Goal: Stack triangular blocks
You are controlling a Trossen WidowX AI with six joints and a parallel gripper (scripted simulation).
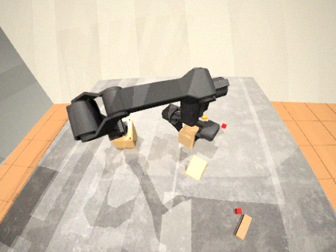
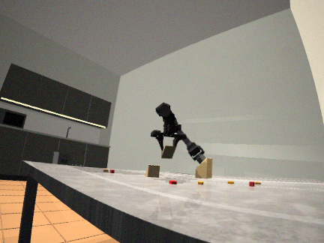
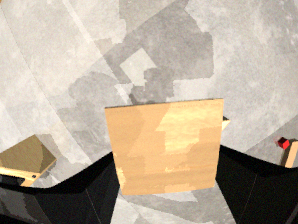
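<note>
My gripper (image 1: 189,131) (image 2: 168,145) (image 3: 164,150) is shut on one triangular block (image 1: 187,138) (image 2: 168,152) (image 3: 167,145), with a finger on each end. It holds the block in the air, well above the table (image 1: 155,233) (image 2: 124,202). The other triangular block (image 1: 197,167) (image 2: 152,171) rests on the table, apart from the held one. In the wrist view the held block hides nearly all of it; only a small pale corner (image 3: 226,122) shows at the right edge. The held block's lower side is hidden in the wrist view.
A larger wooden block (image 1: 125,142) (image 2: 205,169) (image 3: 30,154) stands by the arm's base. A small red cube (image 1: 238,211) (image 2: 112,171) (image 3: 283,143) lies beside a thin wooden piece (image 1: 243,226) (image 2: 106,170) (image 3: 291,156). Several small red and yellow pieces lie elsewhere on the table.
</note>
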